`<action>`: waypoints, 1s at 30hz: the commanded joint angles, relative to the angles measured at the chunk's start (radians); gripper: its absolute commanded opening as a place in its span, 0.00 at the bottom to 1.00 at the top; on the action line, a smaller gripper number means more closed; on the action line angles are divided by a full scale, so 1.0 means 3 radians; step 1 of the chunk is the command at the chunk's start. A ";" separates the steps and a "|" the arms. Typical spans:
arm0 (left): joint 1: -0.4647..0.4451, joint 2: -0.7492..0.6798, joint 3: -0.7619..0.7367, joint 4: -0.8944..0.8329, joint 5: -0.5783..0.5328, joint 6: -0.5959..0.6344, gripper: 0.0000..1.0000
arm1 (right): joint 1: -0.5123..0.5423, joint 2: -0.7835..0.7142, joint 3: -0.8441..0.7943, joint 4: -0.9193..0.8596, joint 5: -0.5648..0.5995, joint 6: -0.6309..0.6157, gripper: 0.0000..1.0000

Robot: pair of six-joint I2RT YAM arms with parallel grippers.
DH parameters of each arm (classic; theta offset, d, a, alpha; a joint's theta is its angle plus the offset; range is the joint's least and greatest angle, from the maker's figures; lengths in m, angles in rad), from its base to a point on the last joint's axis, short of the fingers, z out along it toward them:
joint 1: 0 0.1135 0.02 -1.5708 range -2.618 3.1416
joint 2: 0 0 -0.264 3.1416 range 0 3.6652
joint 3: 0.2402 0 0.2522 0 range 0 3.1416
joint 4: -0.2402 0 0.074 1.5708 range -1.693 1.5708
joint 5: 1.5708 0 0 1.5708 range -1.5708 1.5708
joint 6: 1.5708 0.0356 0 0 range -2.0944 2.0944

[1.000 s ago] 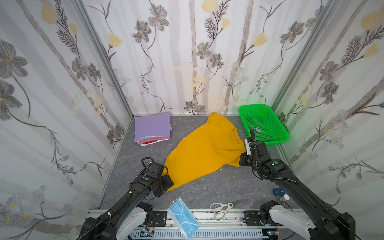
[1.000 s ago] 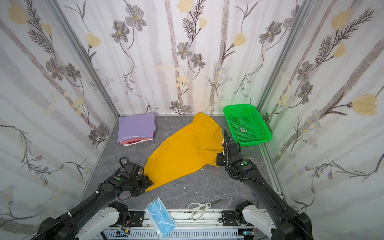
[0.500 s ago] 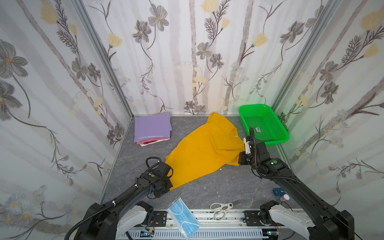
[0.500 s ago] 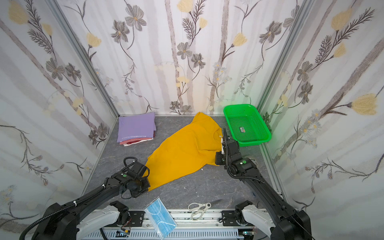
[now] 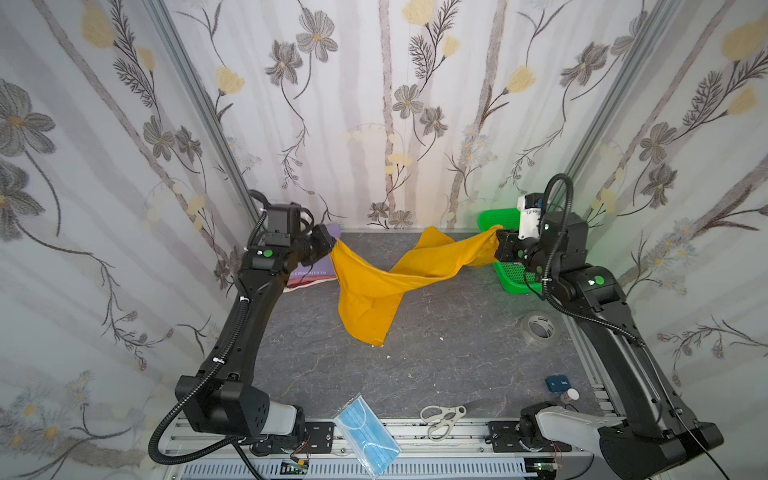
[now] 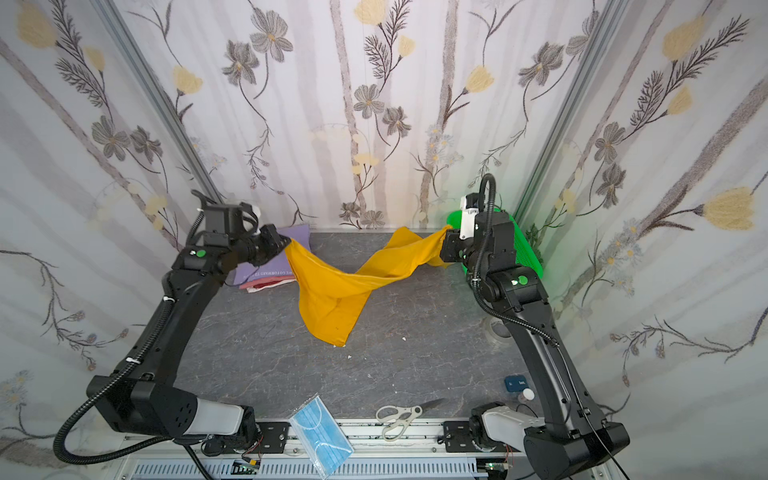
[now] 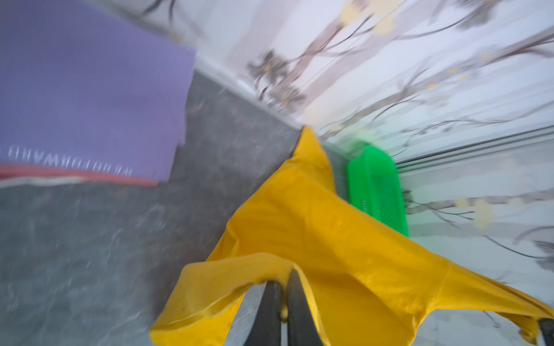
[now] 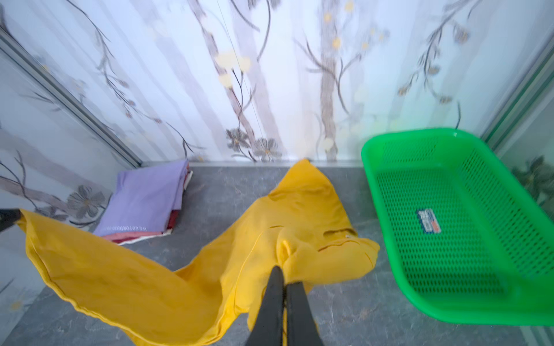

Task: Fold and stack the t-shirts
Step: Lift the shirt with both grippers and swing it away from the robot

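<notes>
Mia: What do the top views show?
Ben: In both top views the yellow t-shirt (image 5: 374, 291) hangs over the middle of the table (image 5: 436, 353). The left gripper (image 5: 328, 246) is clamped on one end, the right gripper (image 5: 500, 240) on the other.
Mia: The left wrist view?
Ben: Blurry. Its fingers (image 7: 269, 308) squeeze yellow cloth.
Mia: The right wrist view?
Ben: Same squeeze. The lilac t-shirt (image 8: 147, 200) lies folded on a pink t-shirt (image 8: 126, 237) in the table's far left corner.
</notes>
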 commanded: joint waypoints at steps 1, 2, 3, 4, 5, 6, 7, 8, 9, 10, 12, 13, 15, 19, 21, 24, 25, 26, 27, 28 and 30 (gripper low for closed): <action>0.0131 0.0111 0.0683 -0.0236 0.0698 0.0223 0.00 | 0.0001 -0.0046 0.0359 -0.0323 0.0048 -0.0193 0.00; 0.0181 0.0094 0.0793 -0.0216 0.0798 0.0183 0.00 | 0.0000 -0.0126 0.0408 -0.0349 0.0031 -0.0211 0.00; 0.0226 0.0055 0.0832 -0.0153 0.0897 0.0146 0.00 | -0.0001 -0.0206 0.0423 -0.0357 0.0005 -0.0222 0.00; 0.0286 -0.0012 0.0846 -0.0047 0.0994 0.0074 0.00 | 0.0005 -0.0312 0.0431 -0.0366 -0.0019 -0.0228 0.00; 0.0354 -0.0094 0.0851 0.0028 0.1036 -0.0005 0.00 | 0.0006 -0.0425 0.0429 -0.0387 -0.0052 -0.0229 0.00; 0.0415 -0.0167 0.0846 0.0084 0.1071 -0.0063 0.00 | 0.0010 -0.0531 0.0414 -0.0393 -0.0079 -0.0226 0.00; 0.0490 -0.0266 0.0822 0.0176 0.1123 -0.0125 0.00 | 0.0011 -0.0662 0.0392 -0.0403 -0.0107 -0.0196 0.00; 0.0549 -0.0362 0.0792 0.0250 0.1159 -0.0183 0.00 | 0.0012 -0.0792 0.0355 -0.0403 -0.0162 -0.0157 0.00; 0.0595 -0.0436 0.0774 0.0304 0.1195 -0.0230 0.00 | 0.0012 -0.0911 0.0327 -0.0406 -0.0221 -0.0112 0.00; 0.0635 -0.0512 0.0767 0.0357 0.1263 -0.0276 0.00 | 0.0012 -0.1022 0.0293 -0.0397 -0.0289 -0.0061 0.00; 0.0666 -0.0584 0.0758 0.0395 0.1301 -0.0311 0.00 | 0.0013 -0.1189 0.0203 -0.0332 -0.0386 0.0050 0.00; 0.0665 -0.0585 0.0748 0.0404 0.1297 -0.0322 0.00 | 0.0011 -0.1226 0.0157 -0.0296 -0.0398 0.0102 0.00; 0.0666 -0.0558 0.0691 0.0459 0.1353 -0.0390 0.00 | 0.0006 -0.1147 0.0112 -0.0283 -0.0372 0.0139 0.00; 0.0635 -0.0168 0.0396 0.0595 0.1394 -0.0402 0.00 | -0.0106 -0.0607 0.0028 -0.0235 -0.0486 0.0134 0.00; 0.0594 0.0091 0.0284 0.0658 0.1337 -0.0378 0.00 | -0.0253 -0.0295 -0.0042 -0.0095 -0.0679 0.0159 0.00; 0.0491 0.0648 0.0478 0.0768 0.1305 -0.0400 0.00 | -0.0510 0.0267 0.0099 0.0124 -0.0975 0.0181 0.00; 0.0460 0.0888 0.0691 0.0772 0.1307 -0.0419 0.00 | -0.0583 0.0487 0.0277 0.0147 -0.1004 0.0171 0.00; 0.0444 0.1143 0.0979 0.0785 0.1330 -0.0467 0.00 | -0.0632 0.0714 0.0570 0.0149 -0.1038 0.0146 0.00; 0.0436 0.1347 0.1255 0.0808 0.1365 -0.0540 0.00 | -0.0664 0.0956 0.0842 0.0144 -0.1098 0.0129 0.00; 0.0433 0.1595 0.1600 0.0822 0.1402 -0.0638 0.00 | -0.0683 0.1179 0.1218 0.0112 -0.1179 0.0124 0.00; 0.0457 0.1943 0.2233 0.0869 0.1466 -0.0880 0.00 | -0.0684 0.1521 0.2006 -0.0058 -0.1385 0.0102 0.00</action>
